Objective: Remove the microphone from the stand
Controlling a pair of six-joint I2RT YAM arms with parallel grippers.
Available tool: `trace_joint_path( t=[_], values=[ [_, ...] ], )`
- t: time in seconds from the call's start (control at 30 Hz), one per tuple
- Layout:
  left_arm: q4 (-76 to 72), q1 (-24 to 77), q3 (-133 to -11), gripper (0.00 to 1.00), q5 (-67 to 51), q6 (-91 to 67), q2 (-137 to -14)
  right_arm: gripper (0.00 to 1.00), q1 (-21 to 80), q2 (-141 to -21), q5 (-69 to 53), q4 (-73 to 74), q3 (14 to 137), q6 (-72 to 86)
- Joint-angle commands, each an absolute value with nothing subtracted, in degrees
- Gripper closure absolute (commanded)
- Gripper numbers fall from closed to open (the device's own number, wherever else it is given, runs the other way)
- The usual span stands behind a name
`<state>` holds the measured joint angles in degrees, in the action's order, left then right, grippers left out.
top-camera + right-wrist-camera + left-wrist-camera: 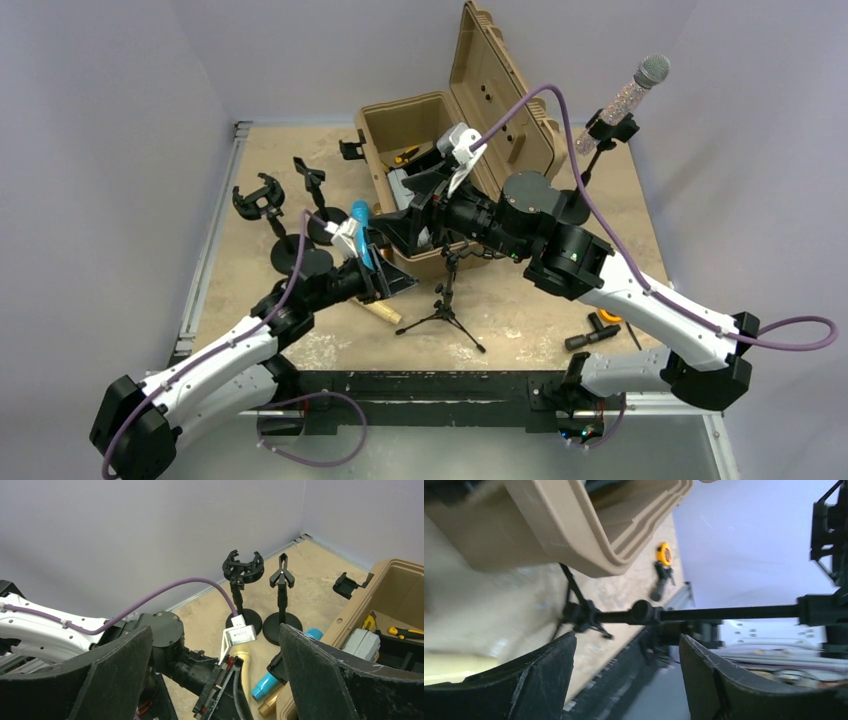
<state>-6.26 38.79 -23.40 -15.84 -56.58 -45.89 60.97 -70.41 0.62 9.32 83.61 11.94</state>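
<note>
The microphone (640,92) leans up-right in its stand (610,128) at the desk's (520,320) far right, behind the nearer right fingers (320,680). Those and the left fingers (539,680) are spread, gripping nothing.

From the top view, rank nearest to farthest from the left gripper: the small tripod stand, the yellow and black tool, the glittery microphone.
1. Small tripod stand, just right of the left gripper.
2. Yellow and black tool, on the table's near right.
3. Glittery microphone, raised at the far right corner.
</note>
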Motion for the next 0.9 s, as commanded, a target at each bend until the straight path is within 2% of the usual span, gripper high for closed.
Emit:
trace_joint_path(
  t=[0.0, 0.17, 0.33, 0.7, 0.87],
  values=[
    [-6.6, 38.2, -26.4, 0.28, -24.5, -78.0, -49.1, 0.04, 60.9, -67.5, 2.8, 4.5, 82.3, 12.8],
    [-14.9, 41.3, -24.5, 0.28, -20.0, -96.2, -53.1, 0.04, 60.9, -64.6, 3.2, 2.8, 80.7, 13.0],
    [-8.7, 47.6, -29.4, 0.31, -13.1, -103.3, -57.5, 0.04, 60.9, -62.4, 4.9, 2.3, 79.2, 13.3],
    [10.5, 50.4, -38.5, 0.46, -3.9, -101.6, -60.9, 0.04, 60.9, -57.5, 7.7, 1.6, 75.3, 14.4],
    [14.7, 51.1, -42.7, 0.47, -1.8, -101.2, -63.5, 0.04, 60.9, -56.4, 8.7, 1.5, 74.2, 14.5]
  ],
)
